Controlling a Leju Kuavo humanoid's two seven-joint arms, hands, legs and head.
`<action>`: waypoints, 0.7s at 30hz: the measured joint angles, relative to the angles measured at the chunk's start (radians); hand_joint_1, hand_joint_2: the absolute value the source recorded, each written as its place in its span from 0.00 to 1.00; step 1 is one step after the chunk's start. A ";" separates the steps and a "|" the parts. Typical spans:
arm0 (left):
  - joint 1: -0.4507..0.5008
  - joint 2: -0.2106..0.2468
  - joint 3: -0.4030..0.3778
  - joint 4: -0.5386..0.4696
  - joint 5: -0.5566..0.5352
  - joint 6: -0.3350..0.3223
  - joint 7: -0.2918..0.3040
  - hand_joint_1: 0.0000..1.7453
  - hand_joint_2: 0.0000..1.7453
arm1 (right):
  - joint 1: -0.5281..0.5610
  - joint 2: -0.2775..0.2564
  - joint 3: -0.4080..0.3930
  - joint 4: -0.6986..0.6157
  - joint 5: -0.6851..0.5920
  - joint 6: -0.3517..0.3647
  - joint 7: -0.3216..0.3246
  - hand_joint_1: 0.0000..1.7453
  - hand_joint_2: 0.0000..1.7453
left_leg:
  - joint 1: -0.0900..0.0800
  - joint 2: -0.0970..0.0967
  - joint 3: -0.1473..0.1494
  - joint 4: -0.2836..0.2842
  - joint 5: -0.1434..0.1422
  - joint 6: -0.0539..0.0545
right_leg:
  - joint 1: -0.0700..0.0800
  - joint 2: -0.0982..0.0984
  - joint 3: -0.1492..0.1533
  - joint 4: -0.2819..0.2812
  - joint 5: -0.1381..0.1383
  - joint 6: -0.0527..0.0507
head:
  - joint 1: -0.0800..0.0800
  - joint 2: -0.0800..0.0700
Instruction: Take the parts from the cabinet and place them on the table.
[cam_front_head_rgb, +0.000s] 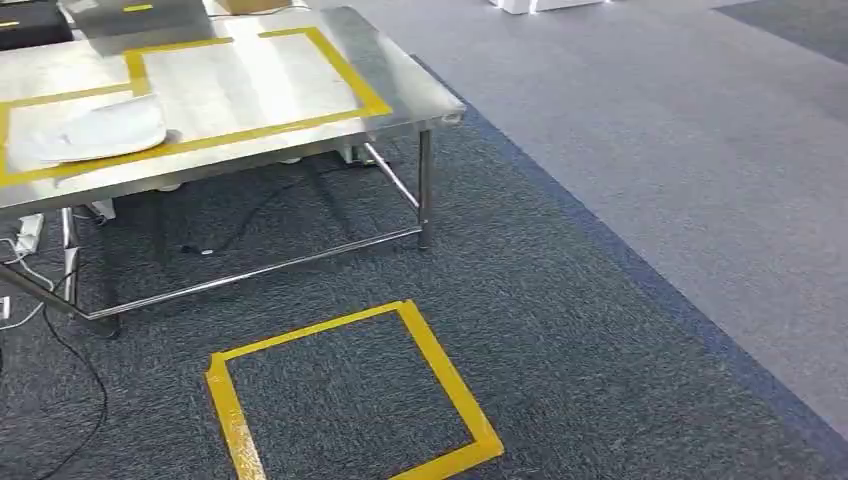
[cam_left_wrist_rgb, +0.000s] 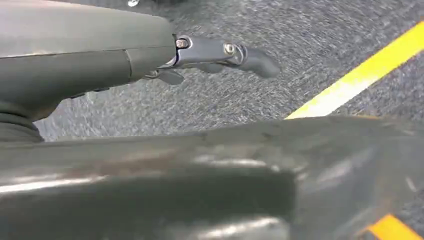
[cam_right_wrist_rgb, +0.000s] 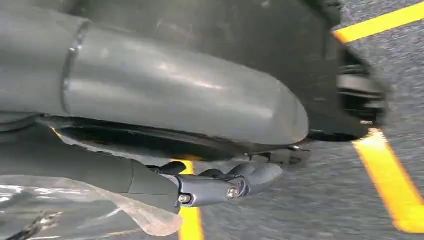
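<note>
At the right wrist, we saw the right hand (cam_right_wrist_rgb: 220, 187) with its dark fingers (cam_right_wrist_rgb: 260, 175) reaching out nearly straight over the carpet, holding nothing; clear plastic lay back along the hand and wrist. At the left wrist, the left hand (cam_left_wrist_rgb: 215, 55) hung above dark grey carpet (cam_left_wrist_rgb: 225, 100), one finger (cam_left_wrist_rgb: 250, 57) reaching out straight with nothing in it; whether the other fingers were spread or curled we could not tell. A yellow tape line (cam_left_wrist_rgb: 360, 75) ran across the carpet beside it. From the head view we saw a stainless steel table (cam_front_head_rgb: 400, 90) marked with yellow tape (cam_front_head_rgb: 340, 60), a white bagged part (cam_front_head_rgb: 90, 130) lying on it within the tape, cables (cam_front_head_rgb: 40, 300) under it, and a yellow taped square (cam_front_head_rgb: 440, 370) on the carpet in front.
</note>
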 joint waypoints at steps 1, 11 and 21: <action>0.000 0.000 0.000 0.000 -0.001 0.000 0.000 0.00 0.00 | 0.003 0.000 -0.001 0.000 0.000 -0.003 0.007 0.00 0.00 | 0.000 0.013 -0.004 0.002 0.002 -0.001 | -0.002 -0.003 0.010 -0.008 0.016 0.003 | 0.000 0.000; -0.007 -0.001 -0.001 0.000 0.010 0.011 0.006 0.00 0.00 | 0.001 0.005 -0.033 -0.001 -0.044 -0.046 0.065 0.00 0.00 | 0.001 0.031 -0.014 0.046 -0.032 -0.053 | 0.001 -0.051 0.175 -0.317 0.136 -0.056 | -0.007 0.000; 0.008 -0.005 0.055 0.000 0.085 0.033 -0.079 0.00 0.00 | -0.006 0.011 -0.122 -0.005 -0.130 -0.040 0.059 0.00 0.00 | 0.006 -0.129 -0.007 0.039 -0.006 -0.024 | 0.015 0.097 0.152 -0.297 0.151 -0.060 | -0.011 0.000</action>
